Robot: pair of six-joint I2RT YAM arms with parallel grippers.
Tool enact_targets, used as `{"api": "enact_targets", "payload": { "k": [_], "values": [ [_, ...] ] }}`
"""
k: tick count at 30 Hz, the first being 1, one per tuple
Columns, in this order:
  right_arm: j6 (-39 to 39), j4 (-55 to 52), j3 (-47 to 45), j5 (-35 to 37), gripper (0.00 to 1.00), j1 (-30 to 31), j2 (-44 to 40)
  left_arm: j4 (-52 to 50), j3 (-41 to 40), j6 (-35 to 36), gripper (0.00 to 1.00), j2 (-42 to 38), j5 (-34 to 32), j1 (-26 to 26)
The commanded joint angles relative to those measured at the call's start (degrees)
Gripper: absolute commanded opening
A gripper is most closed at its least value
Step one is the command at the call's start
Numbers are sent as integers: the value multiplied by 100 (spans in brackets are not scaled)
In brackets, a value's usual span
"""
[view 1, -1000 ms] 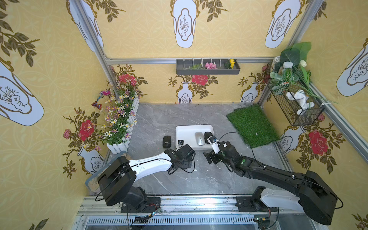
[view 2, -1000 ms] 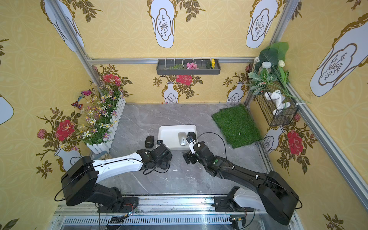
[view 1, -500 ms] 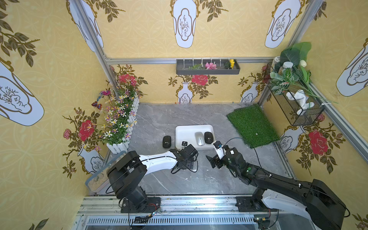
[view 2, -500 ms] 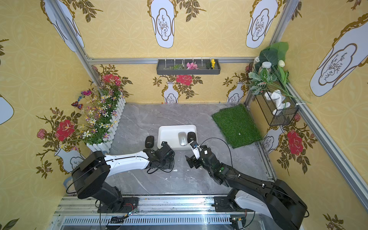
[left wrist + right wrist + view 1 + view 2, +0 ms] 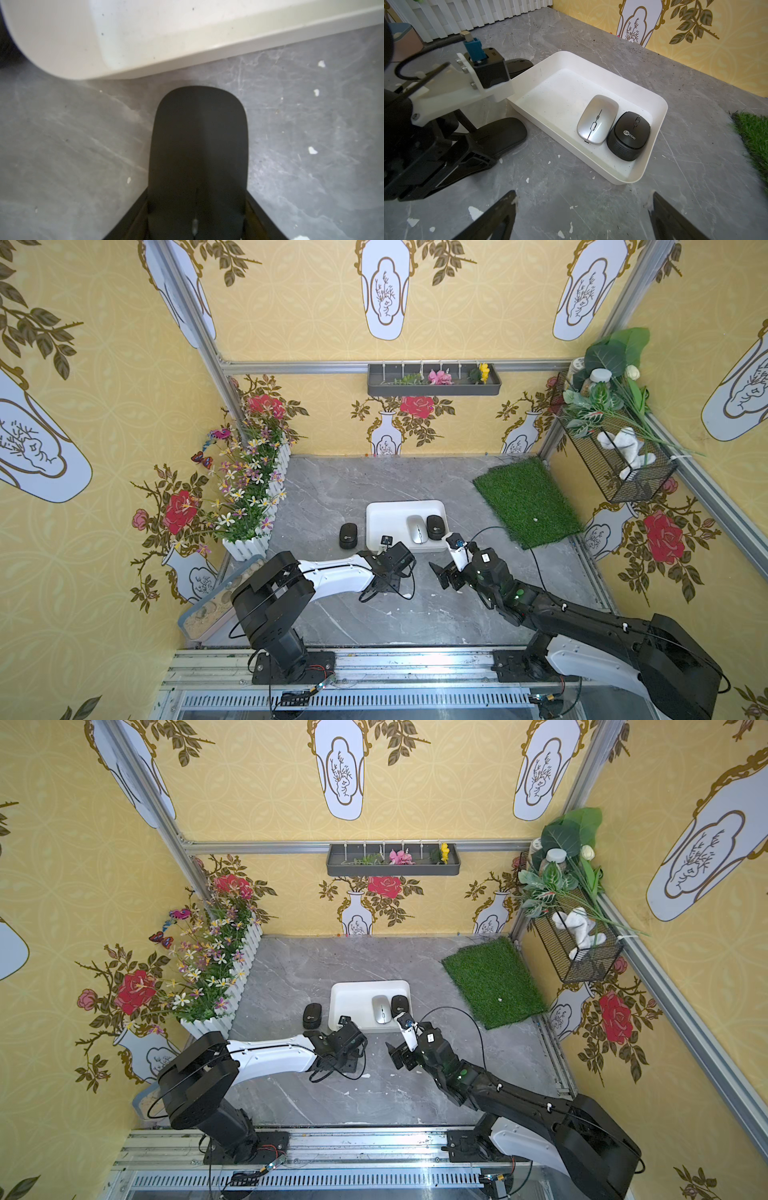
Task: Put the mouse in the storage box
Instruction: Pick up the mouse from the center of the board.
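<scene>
A staged robot test booth, decorated like a garden room.

Bare aluminium framing [image 5: 291,366] held yellow vase-and-rose wallpaper [image 5: 291,302] around a grey marble-look tabletop [image 5: 374,481]. The left arm [image 5: 332,570] and right arm [image 5: 582,614] stood on a metal rail [image 5: 415,664] along its near edge. A flower planter [image 5: 245,489] lined its left edge, and a fake-grass mat [image 5: 528,502] lay in its far right corner.

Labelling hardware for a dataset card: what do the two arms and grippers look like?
The left arm has a white forearm between black joints; the right arm is black with a white shoulder link. Both carry loose black cables. The right gripper has black, tapered fingers; a white bracket with a blue connector carries the left wrist camera.
</scene>
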Motion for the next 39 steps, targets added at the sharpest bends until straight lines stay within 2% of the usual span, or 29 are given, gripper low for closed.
{"api": "enact_targets", "payload": {
  "k": [1, 5, 12, 16, 23, 34, 37, 39],
  "values": [
    [-6, 216, 42, 60, 97, 4, 65, 22, -38, 15, 59, 69, 122, 11],
    [-10, 207, 79, 68, 97, 7, 123, 17, -77, -14, 53, -1, 94, 5],
    [4, 194, 95, 79, 97, 4, 156, -4, -103, -23, 51, -118, 34, 5],
    [0, 197, 107, 87, 97, 3, 194, -124, -50, -38, 45, -217, -17, -33],
    [1, 198, 116, 103, 97, 4, 211, -291, 109, -20, 42, -395, -169, -124],
    [13, 253, 48, 188, 97, 8, 91, -647, 806, -132, 42, -959, -415, -170],
    [16, 283, 10, 211, 97, 4, 23, -628, 1166, 152, 42, -795, -595, -87],
    [16, 295, -1, 216, 97, 8, 1, -557, 1486, 338, 41, -529, -388, 150]
  ]
}}
